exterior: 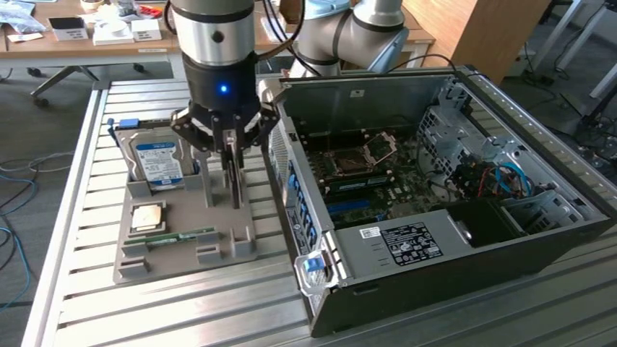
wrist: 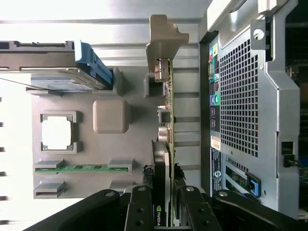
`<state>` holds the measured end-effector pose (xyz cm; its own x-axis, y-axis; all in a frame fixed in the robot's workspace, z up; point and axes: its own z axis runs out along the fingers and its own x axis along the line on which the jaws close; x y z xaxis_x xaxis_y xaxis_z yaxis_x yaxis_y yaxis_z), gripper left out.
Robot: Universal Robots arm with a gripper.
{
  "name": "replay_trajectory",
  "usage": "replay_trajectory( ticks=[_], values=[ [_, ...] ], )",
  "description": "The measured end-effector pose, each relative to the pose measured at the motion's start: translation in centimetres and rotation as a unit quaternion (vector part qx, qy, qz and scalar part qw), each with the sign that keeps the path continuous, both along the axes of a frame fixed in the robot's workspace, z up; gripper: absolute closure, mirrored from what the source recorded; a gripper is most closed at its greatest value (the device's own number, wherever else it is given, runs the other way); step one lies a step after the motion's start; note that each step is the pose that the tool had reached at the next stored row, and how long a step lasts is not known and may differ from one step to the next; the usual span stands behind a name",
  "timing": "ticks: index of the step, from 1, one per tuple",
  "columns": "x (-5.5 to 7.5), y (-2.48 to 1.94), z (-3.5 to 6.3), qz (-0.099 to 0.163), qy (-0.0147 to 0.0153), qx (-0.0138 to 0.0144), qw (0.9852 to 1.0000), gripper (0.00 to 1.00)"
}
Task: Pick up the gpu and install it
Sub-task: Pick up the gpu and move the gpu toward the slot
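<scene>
The gpu (exterior: pixel 234 173) is a thin dark card standing on edge along the side of the grey parts holder (exterior: pixel 144 264) that is nearest the computer case. My gripper (exterior: pixel 231 144) comes straight down over it, its fingers closed on the card's upper edge from both sides. In the wrist view the gpu (wrist: pixel 166 139) is seen edge-on, running away from my gripper (wrist: pixel 162 204). One black finger (wrist: pixel 139 207) presses each face. Its silvery end bracket reaches the holder's far post (wrist: pixel 163 41). Whether the card has left its slot I cannot tell.
The open computer case (exterior: pixel 540 238) lies at the exterior view's right, with its motherboard (exterior: pixel 376 181) facing up and blue slots (exterior: pixel 352 207) on it. The holder also carries a hard drive (exterior: pixel 159 160), a processor chip (exterior: pixel 147 215) and a green RAM stick (exterior: pixel 180 236). All of it stands on a slatted metal table (exterior: pixel 193 311).
</scene>
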<state>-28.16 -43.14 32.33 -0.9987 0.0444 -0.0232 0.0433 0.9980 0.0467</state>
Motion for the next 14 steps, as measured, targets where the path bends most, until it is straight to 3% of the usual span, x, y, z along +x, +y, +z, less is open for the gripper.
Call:
replay_trajectory(
  ticks=[8, 14],
  values=[
    [0.0, 0.0, 3.27, 0.0, 0.0, 0.0, 1.0, 0.73],
    [0.0, 0.0, 5.15, 0.0, -0.0001, 0.0, 1.0, 0.73]
  ],
)
